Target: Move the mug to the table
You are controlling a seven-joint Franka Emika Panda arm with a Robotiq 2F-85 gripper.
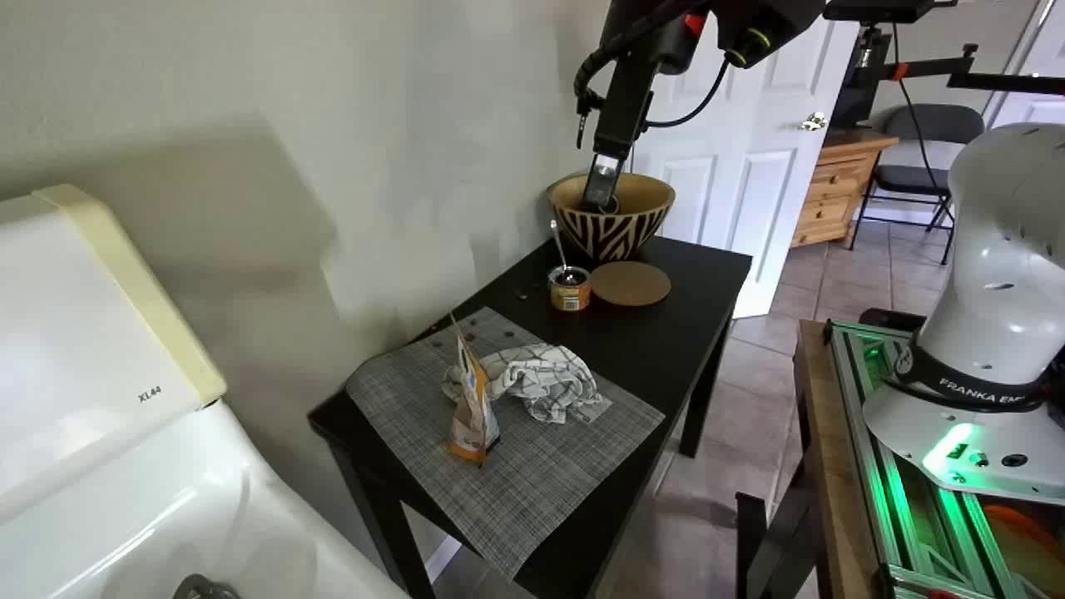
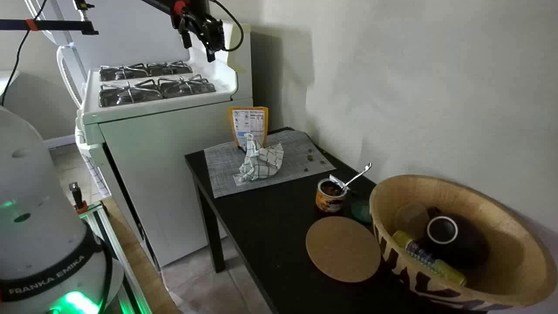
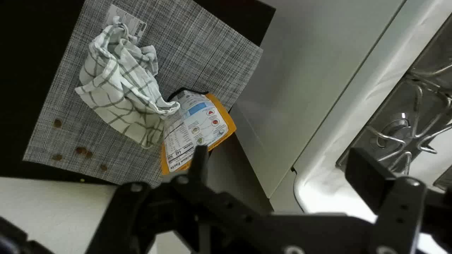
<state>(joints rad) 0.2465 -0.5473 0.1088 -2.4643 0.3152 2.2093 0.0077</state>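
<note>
Mug [image 2: 471, 244]: down inside the striped basket [image 2: 508, 226], at about 4 o'clock from the middle of an exterior view. Not yet out on the table [image 2: 270, 226]. Looks small, dark and round. Too dim to tell if standing up or tipped over. At its edge, toward 10 o'clock, a pale ring [image 2: 429, 231]; toward 8 o'clock, a yellow tube [image 2: 429, 259]. Hard to tell about touching.

Well apart, at about 11 o'clock in the same view: the gripper [image 2: 199, 53], high up on the side of the stove [image 2: 174, 174]. Holding nothing, with fingers [image 3: 199, 165] spread very wide and only air between.

Probably hard and stiff, so no squishing. Likely not too heavy. Maybe smooth and slippery on the round sides, and maybe quick to chip after a bump. No handle clear enough to see, so best not to count on one. Come straight down from above, slowly, over the basket's edge. Hug the fat round middle, perhaps with one finger at 11 o'clock and one at 5 o'clock, to keep off the tube and the ring. Could be tight near the basket's wall. Squeeze just enough to stop a slip. Lift straight up, then set down softly on the table top, at about 6 o'clock in that view.
</note>
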